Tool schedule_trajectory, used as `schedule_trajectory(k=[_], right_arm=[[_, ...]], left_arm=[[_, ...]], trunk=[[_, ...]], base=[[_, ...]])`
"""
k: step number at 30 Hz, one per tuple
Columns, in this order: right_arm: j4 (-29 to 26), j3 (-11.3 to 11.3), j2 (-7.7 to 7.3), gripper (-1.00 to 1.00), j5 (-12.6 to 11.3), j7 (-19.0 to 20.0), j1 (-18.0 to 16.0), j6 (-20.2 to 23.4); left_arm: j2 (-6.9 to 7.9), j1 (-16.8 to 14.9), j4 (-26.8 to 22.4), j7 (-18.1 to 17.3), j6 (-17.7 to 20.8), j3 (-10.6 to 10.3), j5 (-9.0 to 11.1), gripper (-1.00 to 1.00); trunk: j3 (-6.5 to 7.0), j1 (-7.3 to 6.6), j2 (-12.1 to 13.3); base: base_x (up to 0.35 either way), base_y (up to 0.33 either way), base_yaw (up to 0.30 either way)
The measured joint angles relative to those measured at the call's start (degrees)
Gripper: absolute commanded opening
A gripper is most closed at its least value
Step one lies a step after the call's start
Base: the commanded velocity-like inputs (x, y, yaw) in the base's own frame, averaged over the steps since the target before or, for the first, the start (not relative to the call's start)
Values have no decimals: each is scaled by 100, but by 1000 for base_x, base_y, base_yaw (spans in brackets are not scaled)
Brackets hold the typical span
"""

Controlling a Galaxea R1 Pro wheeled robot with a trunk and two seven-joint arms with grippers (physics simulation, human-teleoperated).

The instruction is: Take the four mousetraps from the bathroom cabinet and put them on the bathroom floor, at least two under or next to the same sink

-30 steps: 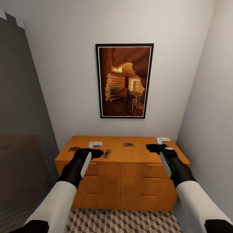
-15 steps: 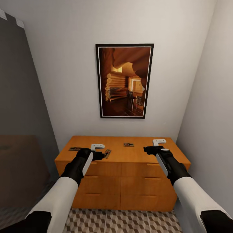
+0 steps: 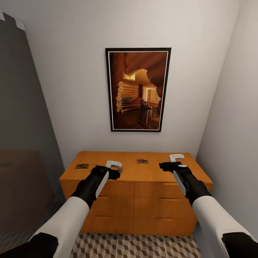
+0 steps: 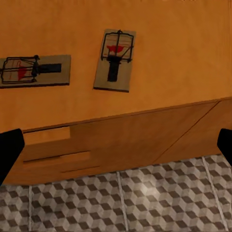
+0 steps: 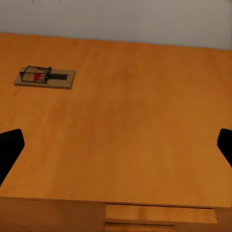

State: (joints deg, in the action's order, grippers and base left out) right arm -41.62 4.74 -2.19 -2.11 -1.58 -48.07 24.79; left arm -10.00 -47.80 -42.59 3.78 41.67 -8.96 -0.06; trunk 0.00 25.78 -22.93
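Note:
The orange-brown cabinet stands against the wall under a picture. Three mousetraps lie on its top in the head view, one at the left, one mid-back and one mostly hidden behind my left gripper. My left gripper hovers open over the top near its front edge. The left wrist view has two mousetraps flat on the wood past the open left gripper. My right gripper is open above the top's right part. Its wrist view holds one mousetrap. The bathroom sink is out of view.
A framed picture hangs above the cabinet. A white wall runs close along the right, and a dark panel stands at the left. Cube-pattern bathroom floor lies in front of the drawers.
My left gripper has moved right and a little forward, and now covers the spot where a mousetrap lay near the front edge. The right gripper shifted slightly left, then stayed.

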Motion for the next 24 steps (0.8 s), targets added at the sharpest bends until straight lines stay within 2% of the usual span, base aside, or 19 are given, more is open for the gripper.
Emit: schedule_trajectory(k=[7, 24], right_arm=[[3, 0, -1, 100, -4, 0, 0, -1], [5, 1, 0, 100, -8, 0, 0, -2]], left_arm=[[0, 4, 5, 4, 7, -260, 10, 100], [0, 5, 7, 0, 8, -300, 0, 100]], trunk=[[0, 0, 1], [0, 0, 1]], base=[[219, 0, 0], [27, 0, 0]])
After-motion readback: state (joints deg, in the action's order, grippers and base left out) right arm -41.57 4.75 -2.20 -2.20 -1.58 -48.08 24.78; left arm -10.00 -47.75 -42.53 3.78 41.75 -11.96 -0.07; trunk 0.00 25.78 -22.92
